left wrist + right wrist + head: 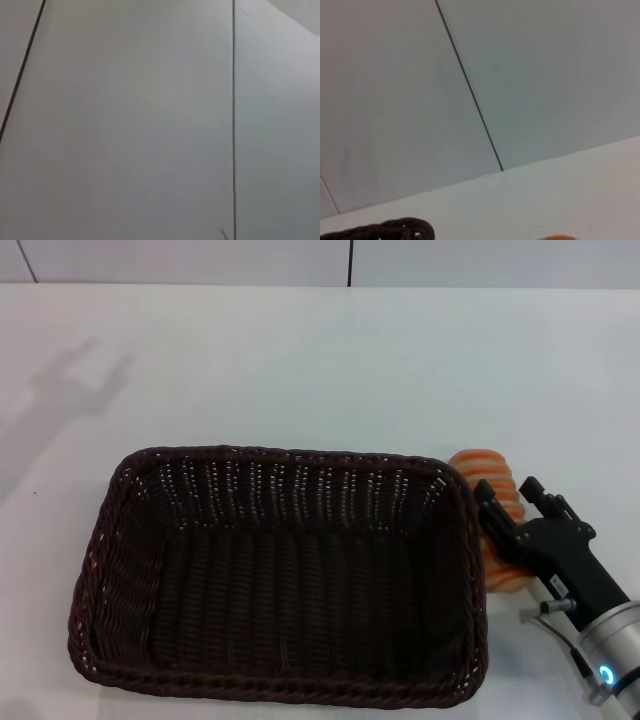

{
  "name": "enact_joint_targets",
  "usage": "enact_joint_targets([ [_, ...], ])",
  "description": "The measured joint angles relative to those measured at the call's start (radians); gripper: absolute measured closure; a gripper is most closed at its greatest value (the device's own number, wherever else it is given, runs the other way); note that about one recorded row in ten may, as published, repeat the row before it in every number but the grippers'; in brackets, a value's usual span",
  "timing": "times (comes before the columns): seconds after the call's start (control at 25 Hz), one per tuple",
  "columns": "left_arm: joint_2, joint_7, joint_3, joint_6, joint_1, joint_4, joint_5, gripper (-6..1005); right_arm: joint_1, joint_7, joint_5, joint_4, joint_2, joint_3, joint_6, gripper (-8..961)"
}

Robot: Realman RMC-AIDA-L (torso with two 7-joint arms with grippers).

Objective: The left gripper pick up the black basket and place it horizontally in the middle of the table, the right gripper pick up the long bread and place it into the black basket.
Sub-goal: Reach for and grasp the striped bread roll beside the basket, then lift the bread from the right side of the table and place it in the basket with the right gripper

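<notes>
The black basket point(277, 580) lies lengthwise across the middle of the white table point(300, 360), open side up and empty. The long bread point(487, 468), tan with orange stripes, lies on the table right against the basket's right rim. My right gripper point(512, 496) reaches in from the lower right and sits over the bread, covering its middle. The right wrist view shows only a bit of the basket rim point(395, 231) and an orange sliver of the bread point(560, 238). My left gripper is out of view; its wrist view shows only wall panels.
A pale wall point(200, 260) with dark panel seams runs behind the table's far edge. Bare white tabletop stretches behind and to the left of the basket.
</notes>
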Motion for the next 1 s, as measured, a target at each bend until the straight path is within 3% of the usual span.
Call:
enact_joint_targets([
  [0.72, 0.003, 0.0, -0.005, -0.029, 0.002, -0.009, -0.024, 413, 0.024, 0.053, 0.0, 0.0, -0.001, -0.011, 0.049, 337],
  [0.84, 0.003, 0.0, -0.005, -0.029, 0.002, -0.009, -0.024, 413, 0.004, 0.053, 0.001, -0.003, -0.007, -0.008, -0.041, 391],
  [0.92, 0.002, -0.001, -0.005, -0.031, 0.003, -0.011, -0.024, 413, -0.031, 0.068, 0.003, -0.038, -0.016, 0.005, -0.218, 427],
  [1.0, 0.002, -0.002, -0.005, -0.035, 0.003, -0.012, -0.024, 413, -0.041, 0.082, 0.004, -0.072, -0.017, 0.009, -0.299, 440],
])
